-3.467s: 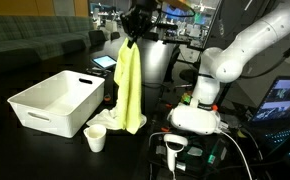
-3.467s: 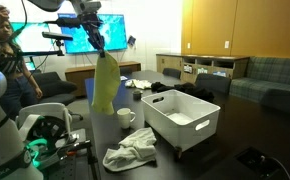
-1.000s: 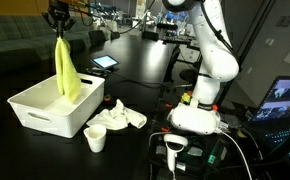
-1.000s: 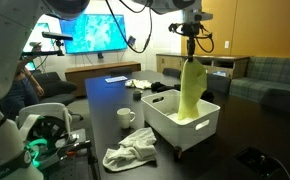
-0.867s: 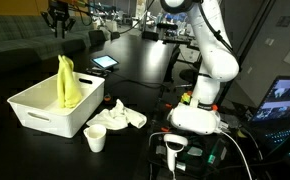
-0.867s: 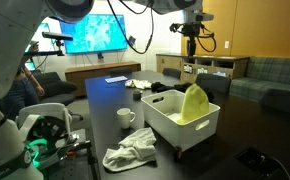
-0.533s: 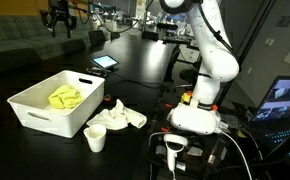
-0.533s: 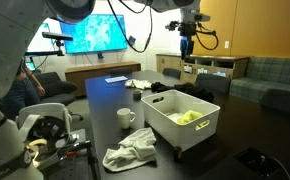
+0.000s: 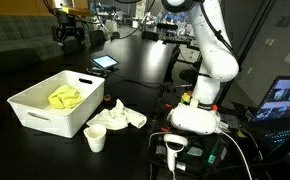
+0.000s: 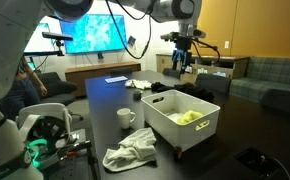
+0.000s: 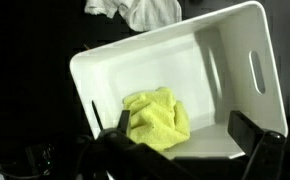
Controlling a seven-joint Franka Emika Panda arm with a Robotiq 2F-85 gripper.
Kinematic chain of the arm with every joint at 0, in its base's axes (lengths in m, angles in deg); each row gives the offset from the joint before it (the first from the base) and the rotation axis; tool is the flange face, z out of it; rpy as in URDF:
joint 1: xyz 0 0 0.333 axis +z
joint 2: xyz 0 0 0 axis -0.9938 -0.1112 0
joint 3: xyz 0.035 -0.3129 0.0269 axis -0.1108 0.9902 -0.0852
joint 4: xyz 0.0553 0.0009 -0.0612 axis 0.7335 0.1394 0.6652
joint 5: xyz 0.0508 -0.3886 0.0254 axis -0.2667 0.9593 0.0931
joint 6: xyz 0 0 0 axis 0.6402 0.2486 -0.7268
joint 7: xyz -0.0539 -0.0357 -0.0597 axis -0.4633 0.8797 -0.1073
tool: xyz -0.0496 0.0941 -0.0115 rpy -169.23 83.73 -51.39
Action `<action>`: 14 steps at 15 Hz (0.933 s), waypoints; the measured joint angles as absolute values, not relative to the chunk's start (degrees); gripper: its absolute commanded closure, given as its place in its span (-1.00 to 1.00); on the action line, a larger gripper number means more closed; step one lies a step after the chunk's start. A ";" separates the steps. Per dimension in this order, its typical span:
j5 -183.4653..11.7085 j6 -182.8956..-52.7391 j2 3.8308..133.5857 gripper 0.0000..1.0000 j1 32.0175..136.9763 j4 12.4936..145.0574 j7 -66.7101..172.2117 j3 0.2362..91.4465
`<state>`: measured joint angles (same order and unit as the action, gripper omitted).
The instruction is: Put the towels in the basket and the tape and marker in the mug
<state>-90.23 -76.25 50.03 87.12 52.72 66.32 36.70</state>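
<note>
Yellow towel lies crumpled inside the white basket, straight below the gripper — fingers spread wide, holding nothing, high above it. Outside the basket a white towel is heaped on the black table — mug just beside it

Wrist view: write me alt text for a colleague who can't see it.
Looking down from above, a crumpled yellow towel lies inside the white basket. The open gripper hangs above it, empty, and a white towel lies outside the basket at the top edge of the picture.
</note>
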 measured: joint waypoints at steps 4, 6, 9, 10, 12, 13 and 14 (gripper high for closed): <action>-92.51 -81.36 52.98 -1.00 86.21 63.99 64.51 37.86; -94.13 -84.66 54.64 -1.00 85.70 69.85 63.88 38.37; -96.63 -89.71 57.20 -1.00 84.89 79.01 62.95 38.86; -97.48 -91.40 58.05 -1.00 84.61 82.17 62.43 39.00; -99.04 -94.26 59.51 -1.00 84.02 87.89 61.11 39.20; -99.82 -95.54 60.12 -1.00 83.69 90.52 60.25 39.29; -100.53 -96.58 60.57 -1.00 83.32 92.81 59.40 39.36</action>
<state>-100.53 -96.58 60.57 83.32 92.81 59.40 39.36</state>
